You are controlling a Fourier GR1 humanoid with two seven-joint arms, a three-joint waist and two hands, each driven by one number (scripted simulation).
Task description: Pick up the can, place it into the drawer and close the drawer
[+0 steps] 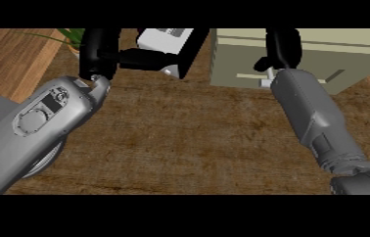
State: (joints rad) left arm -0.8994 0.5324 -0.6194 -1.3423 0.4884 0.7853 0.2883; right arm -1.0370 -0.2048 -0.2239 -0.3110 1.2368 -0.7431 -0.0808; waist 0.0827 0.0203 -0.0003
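Note:
A white can (165,38) with a grey label lies tilted near the top middle of the head view. My left hand (100,50) comes up from the lower left, and its black fingers (147,59) reach across in front of the can. A beige drawer unit (339,59) stands at the top right, with a pale handle (266,79) on its front. My right hand (283,47) rests over the unit's front, just above the handle, and its upper part is cut off by the view's edge. Whether the drawer stands open is not visible.
A brown wooden counter fills the middle. Wooden floor shows at the left. Green plant leaves (72,35) sit at the top left, behind my left hand. Both grey forearms cross the lower corners.

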